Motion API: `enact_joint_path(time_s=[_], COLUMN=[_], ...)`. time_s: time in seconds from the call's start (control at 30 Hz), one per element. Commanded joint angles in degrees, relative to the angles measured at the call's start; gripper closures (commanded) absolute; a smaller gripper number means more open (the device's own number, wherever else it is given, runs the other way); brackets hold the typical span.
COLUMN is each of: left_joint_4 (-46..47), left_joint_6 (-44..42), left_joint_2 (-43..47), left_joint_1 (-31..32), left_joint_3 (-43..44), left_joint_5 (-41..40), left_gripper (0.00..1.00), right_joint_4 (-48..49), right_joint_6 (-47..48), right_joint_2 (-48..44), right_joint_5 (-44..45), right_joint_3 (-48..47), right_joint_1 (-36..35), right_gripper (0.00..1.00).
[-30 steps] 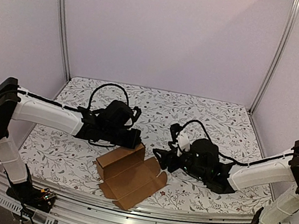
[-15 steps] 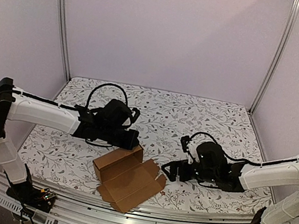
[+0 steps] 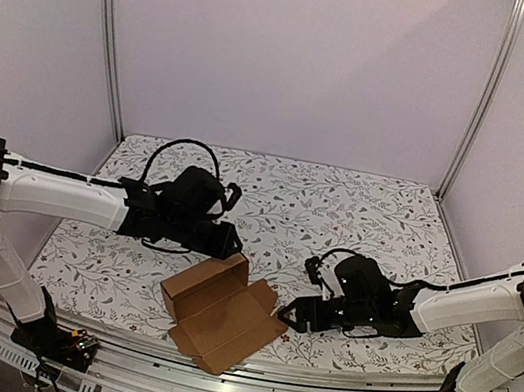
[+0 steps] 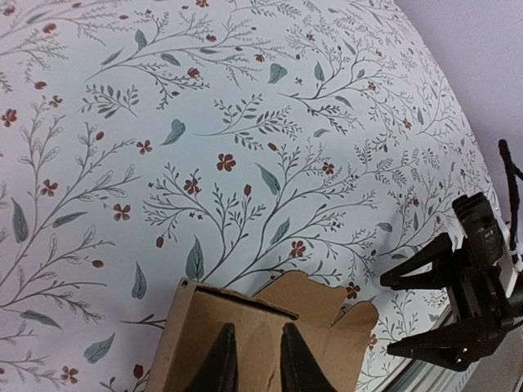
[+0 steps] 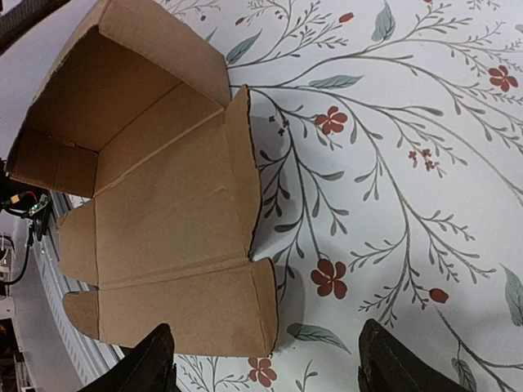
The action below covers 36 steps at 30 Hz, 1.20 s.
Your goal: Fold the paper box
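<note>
Paper box (image 3: 221,313), floral table (image 3: 342,200) — arms (image 3: 69,198) (image 3: 456,303) flanking

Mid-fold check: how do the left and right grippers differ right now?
The left gripper has its jaws nearly together; the right gripper has them wide apart. The left gripper is at the raised far wall of the paper box; the right gripper is beside its right flap, holding nothing. Whether the left one pinches cardboard is unclear. Only the right one sits low, both pointing at the box.
</note>
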State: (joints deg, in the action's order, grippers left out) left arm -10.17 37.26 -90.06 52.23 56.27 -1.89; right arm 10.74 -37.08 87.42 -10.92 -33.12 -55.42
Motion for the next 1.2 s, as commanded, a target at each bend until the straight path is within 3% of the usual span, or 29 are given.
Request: enact_joint_path(time_s=[0.0,0.2,0.5,0.77,1.17], left_joint_4=[-1.9,-3.6,-5.7,-9.0,-11.3], left_joint_6=[-0.6,-0.6,0.0,-0.4,-1.6], left_joint_2=[2.9,6.4,11.5,16.4,22.7], left_joint_1=[0.2,-0.4,-2.1,-3.7,-6.0], left_joint_3=[0.4,-1.5,-5.0,-6.6,-8.3], left_joint_5=[-0.4,-2.0,-4.8,-6.9,-10.6], left_gripper=[0.77,0.68,0.67,0.66,0.65], right_joint_4=[-1.1,-1.1,-1.6,-13.0,-35.1], right_joint_6=[-1.8,-2.4,-1.3,6.4,22.5], right_joint_2=[3.7,6.5,8.3,7.3,-3.2], right_joint_5=[-1.9,-2.5,-2.2,-0.6,6.7], right_joint_3=[-2.1,-3.4,-5.0,-11.3,-23.2], right_joint_1=[-1.0,-1.5,-1.8,-1.8,-2.0], right_gripper=[0.28,0.43,0.70,1.00,1.00])
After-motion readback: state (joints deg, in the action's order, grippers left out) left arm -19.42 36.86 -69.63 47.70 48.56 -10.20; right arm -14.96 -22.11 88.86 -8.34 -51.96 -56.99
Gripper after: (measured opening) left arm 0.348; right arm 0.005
